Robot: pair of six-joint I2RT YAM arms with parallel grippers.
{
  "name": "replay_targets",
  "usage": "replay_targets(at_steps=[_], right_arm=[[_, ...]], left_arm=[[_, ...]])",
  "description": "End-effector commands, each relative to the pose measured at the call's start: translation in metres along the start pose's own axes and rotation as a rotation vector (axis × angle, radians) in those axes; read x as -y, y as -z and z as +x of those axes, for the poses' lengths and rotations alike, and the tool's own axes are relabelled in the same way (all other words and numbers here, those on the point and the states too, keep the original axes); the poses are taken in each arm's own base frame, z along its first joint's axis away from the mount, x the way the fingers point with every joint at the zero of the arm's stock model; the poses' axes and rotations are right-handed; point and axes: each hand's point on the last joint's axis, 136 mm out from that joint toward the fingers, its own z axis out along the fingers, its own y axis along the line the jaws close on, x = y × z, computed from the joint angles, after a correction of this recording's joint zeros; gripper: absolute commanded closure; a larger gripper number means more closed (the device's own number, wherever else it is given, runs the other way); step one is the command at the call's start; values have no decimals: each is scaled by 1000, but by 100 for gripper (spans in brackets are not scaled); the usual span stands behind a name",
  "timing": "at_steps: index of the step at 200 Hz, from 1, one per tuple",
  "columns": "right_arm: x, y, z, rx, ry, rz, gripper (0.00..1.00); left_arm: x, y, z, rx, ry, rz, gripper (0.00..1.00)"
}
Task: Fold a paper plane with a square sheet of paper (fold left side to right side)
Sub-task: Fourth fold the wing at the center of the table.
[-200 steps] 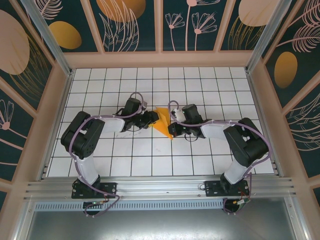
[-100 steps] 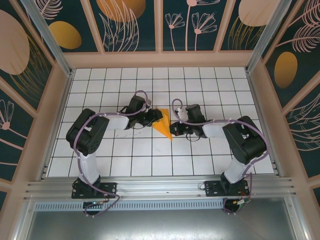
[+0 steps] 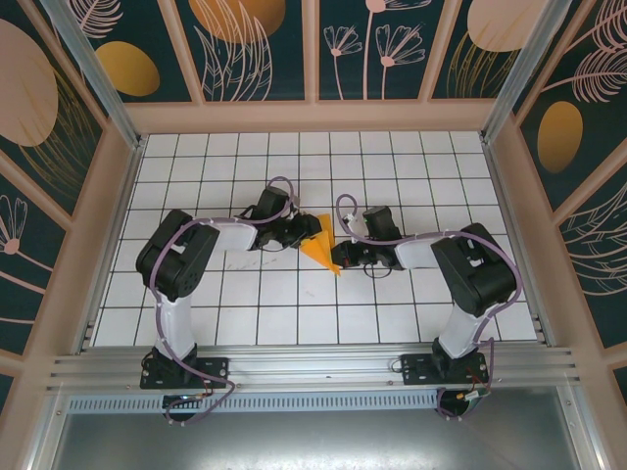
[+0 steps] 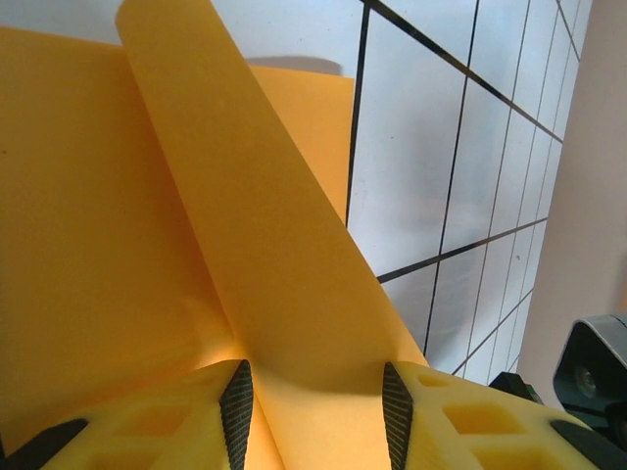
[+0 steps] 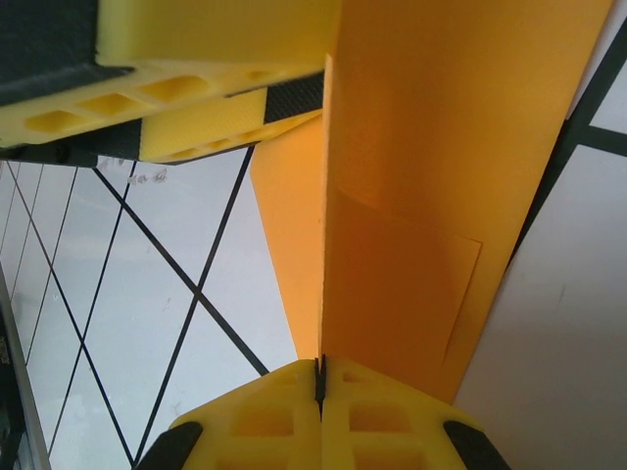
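At the near edge, two black-and-white robot arms stand on a grey metal rail (image 3: 313, 364) — the left arm (image 3: 171, 264) and the right arm (image 3: 475, 279) both bend inward over the white tiled desk (image 3: 294, 318) with its dark grid lines. Their wrists meet near the middle of the desk. Between them is the thin bright orange paper sheet (image 3: 319, 245), folded to a narrow shape whose sharp tip points toward the near side.

The left jaws reach the paper from its left side. In the left wrist view they stand half apart, and a raised, rounded band of the paper (image 4: 265, 255) runs between the two yellow fingers (image 4: 436, 392). The dark pads are not closed on the band, so these jaws are not grasping it yet.

The right jaws are clenched: in the right wrist view their two yellow fingers (image 5: 289, 384) press together, with the thin edge of the paper (image 5: 421, 147) pinched in the seam. From there the paper rises as a tall flap, with a smaller folded layer on it. Further on, a yellow finger of the left arm (image 5: 216, 34) is just beside the flap.

Behind the desk stand dark teal wall panels (image 3: 397, 83) — painted with pale plants and orange ovals.
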Motion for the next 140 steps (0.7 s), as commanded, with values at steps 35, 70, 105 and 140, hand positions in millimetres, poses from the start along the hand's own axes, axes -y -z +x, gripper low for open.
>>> replay_targets(at_steps=[35,70,105,140], right_arm=[[-1,-2,-1,3,-7,-35,100],[-2,0,-4,11,-9,-38,96],[-8,10,-15,40,-6,-52,85],[-16,25,-31,85,-7,-85,70]], left_arm=[[-12,-9,4,-34,-2,-62,58],[-21,-10,4,-31,0,-100,58],[-30,-11,5,-31,1,-130,58],[-35,-13,6,-33,9,-141,58]])
